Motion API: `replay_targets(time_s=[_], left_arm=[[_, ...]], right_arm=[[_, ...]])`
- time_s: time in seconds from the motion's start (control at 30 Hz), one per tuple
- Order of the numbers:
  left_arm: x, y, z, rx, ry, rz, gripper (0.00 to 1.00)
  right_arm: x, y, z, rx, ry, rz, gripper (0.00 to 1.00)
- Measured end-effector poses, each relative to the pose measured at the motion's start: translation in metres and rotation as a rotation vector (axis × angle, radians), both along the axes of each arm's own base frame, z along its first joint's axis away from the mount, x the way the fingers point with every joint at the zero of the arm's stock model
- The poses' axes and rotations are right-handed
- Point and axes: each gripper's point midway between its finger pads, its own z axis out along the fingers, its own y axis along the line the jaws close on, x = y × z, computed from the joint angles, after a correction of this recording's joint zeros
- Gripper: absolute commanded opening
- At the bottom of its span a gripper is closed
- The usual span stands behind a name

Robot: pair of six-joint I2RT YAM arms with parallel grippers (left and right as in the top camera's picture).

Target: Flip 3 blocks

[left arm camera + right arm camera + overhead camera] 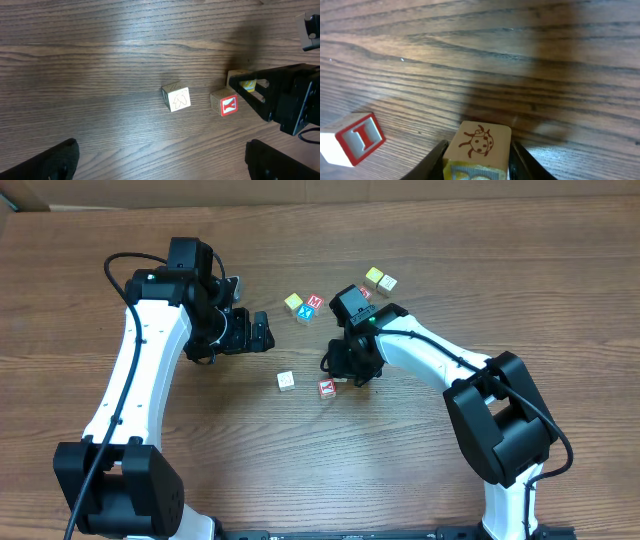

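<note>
Ladybug block (479, 142) near bench (300, 470) centre, pinched in narrow right end effector (478, 151). Toward left edge: red-letter block (224, 104), then cream block (176, 97), apart. Left end effector (162, 157) spread wide, holding nothing.

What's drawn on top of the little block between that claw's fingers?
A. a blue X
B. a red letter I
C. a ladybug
C: the right wrist view shows a ladybug on the block between the fingers of the right gripper; the red I block lies apart beside it.
</note>
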Motion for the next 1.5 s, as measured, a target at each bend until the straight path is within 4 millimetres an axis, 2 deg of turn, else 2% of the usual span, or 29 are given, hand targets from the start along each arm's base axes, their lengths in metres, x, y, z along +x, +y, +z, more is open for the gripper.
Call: replay_targets(time_s=[0.2, 0.37, 0.53, 0.7, 0.8, 0.9, 1.07, 1.17, 1.27, 1.5], left_arm=[[0.000, 0.000, 0.000, 0.000, 0.000, 0.000, 1.00], [0.000, 0.000, 0.000, 0.000, 0.000, 0.000, 1.00], [0.000, 0.001, 0.000, 0.003, 0.000, 0.000, 1.00], [0.000, 0.001, 0.000, 0.003, 0.001, 0.000, 0.99], [-0.001, 0.001, 0.000, 0.003, 0.006, 0.000, 1.00], [-0.003, 0.001, -0.001, 0.004, 0.014, 0.000, 1.00], [-0.005, 0.001, -0.001, 0.004, 0.023, 0.000, 1.00], [-0.005, 0.001, -0.001, 0.004, 0.023, 0.000, 1.00], [-0.005, 0.001, -0.001, 0.004, 0.023, 0.000, 1.00], [-0.005, 0.001, -0.001, 0.004, 0.022, 0.000, 1.00]], right_arm=[[-0.002, -0.002, 0.002, -0.010, 0.014, -0.006, 0.23], [-0.013, -0.018, 0.008, -0.092, 0.073, -0.007, 0.22], [-0.017, -0.030, 0.032, -0.135, 0.086, 0.030, 0.22], [-0.050, -0.055, 0.066, -0.204, 0.156, 0.053, 0.15], [-0.064, -0.061, 0.075, -0.231, 0.186, 0.064, 0.14], [-0.075, -0.056, 0.066, -0.237, 0.178, 0.079, 0.14], [-0.123, -0.052, 0.029, -0.285, 0.222, 0.111, 0.14], [-0.145, -0.054, 0.016, -0.299, 0.229, 0.097, 0.14], [-0.149, -0.054, 0.011, -0.280, 0.210, 0.043, 0.14], [-0.139, -0.042, 0.010, -0.217, 0.169, -0.019, 0.19]])
